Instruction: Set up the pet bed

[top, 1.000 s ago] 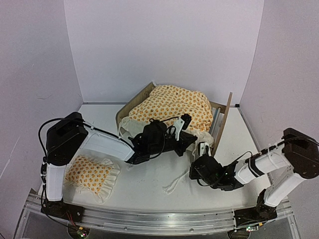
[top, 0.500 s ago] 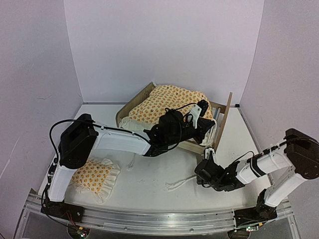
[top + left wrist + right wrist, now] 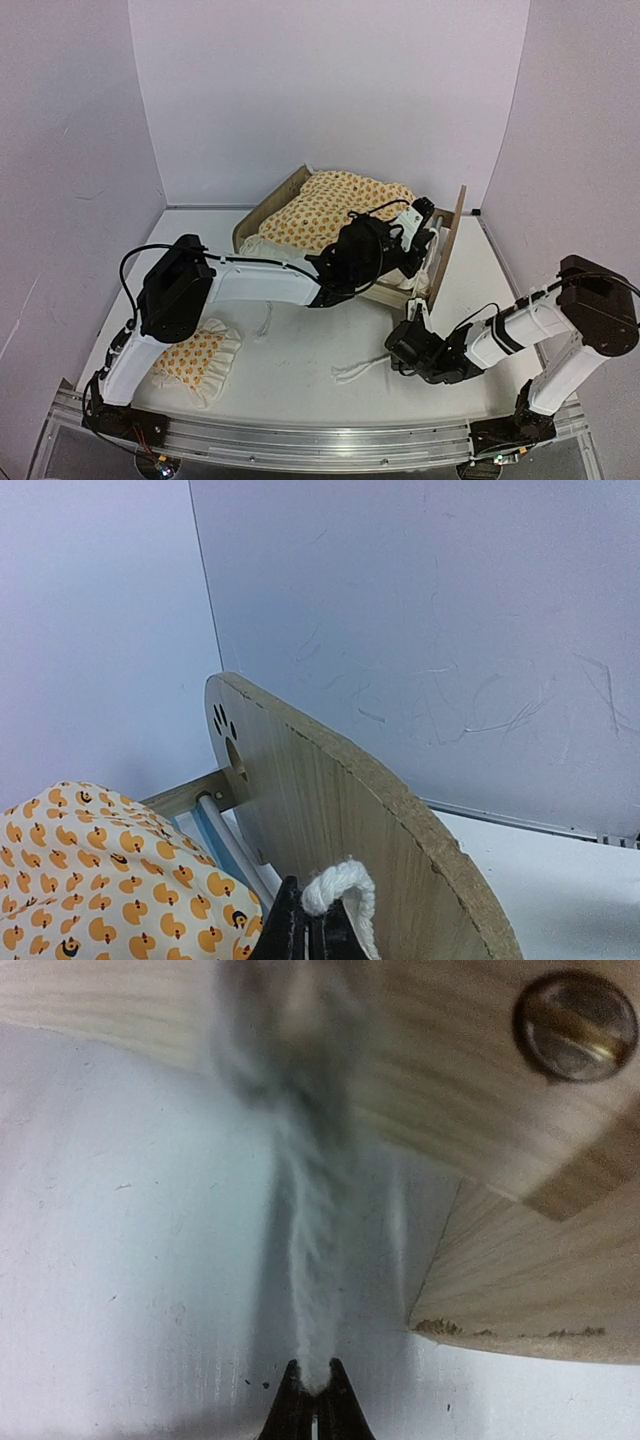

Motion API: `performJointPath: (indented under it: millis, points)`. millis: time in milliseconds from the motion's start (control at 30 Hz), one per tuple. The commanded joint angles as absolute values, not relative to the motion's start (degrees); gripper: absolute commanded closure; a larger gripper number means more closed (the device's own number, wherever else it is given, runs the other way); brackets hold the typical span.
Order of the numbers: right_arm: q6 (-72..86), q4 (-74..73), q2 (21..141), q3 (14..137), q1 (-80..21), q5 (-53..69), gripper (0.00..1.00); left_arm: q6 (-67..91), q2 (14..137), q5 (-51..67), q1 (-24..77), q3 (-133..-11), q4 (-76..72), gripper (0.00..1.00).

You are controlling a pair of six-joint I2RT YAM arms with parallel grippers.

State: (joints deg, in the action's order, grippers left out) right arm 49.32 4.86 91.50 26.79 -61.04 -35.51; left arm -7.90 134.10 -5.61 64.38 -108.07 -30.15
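The pet bed stands at the back middle, its rounded headboard (image 3: 450, 245) upright on the right. An orange-patterned blanket (image 3: 340, 205) covers most of its mattress. My left gripper (image 3: 428, 228) reaches across the bed to the headboard. It is shut on a twisted white cord, close against the paw-print headboard (image 3: 330, 790). A pale rod and a blue strip of the bed's base show beside it. My right gripper (image 3: 413, 318) sits low at the bed's front right corner. Its jaws (image 3: 313, 1390) are shut on a white cord, below the wooden frame (image 3: 470, 1090).
A small matching ruffled pillow (image 3: 190, 352) lies at the front left beside the left arm's base. Loose white trim (image 3: 355, 372) trails on the table in front of the bed. Walls enclose the table at the back and on both sides.
My left gripper has carried the white cord rightward over the bed to the headboard. The right gripper has shifted slightly right and nearer, still shut.
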Motion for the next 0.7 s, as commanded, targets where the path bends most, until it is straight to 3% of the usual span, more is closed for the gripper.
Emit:
performJointPath:
  millis: [0,200,333,400,667]
  points:
    - [49.12,-0.59,92.87,25.6,-61.44,-29.12,1.0,-8.73,129.61,-2.68,62.36,-113.61,-41.74,1.0]
    - [48.11,-0.7,86.9,23.62,-61.44,-26.73,1.0,-4.05,115.43,8.13,62.86,-92.32,-41.0,1.0]
    - [47.28,-5.07,77.62,23.22,-61.44,-24.76,0.64,0.84,106.57,12.7,62.98,-74.79,-41.03,1.0]
    - [46.13,-9.98,72.03,24.67,-61.44,-23.16,0.51,3.56,104.84,15.75,63.27,-68.09,-41.15,0.99]
    - [40.39,-28.05,49.03,32.91,-61.44,-22.49,0.28,6.39,107.84,17.0,69.71,-57.43,-41.25,0.91]
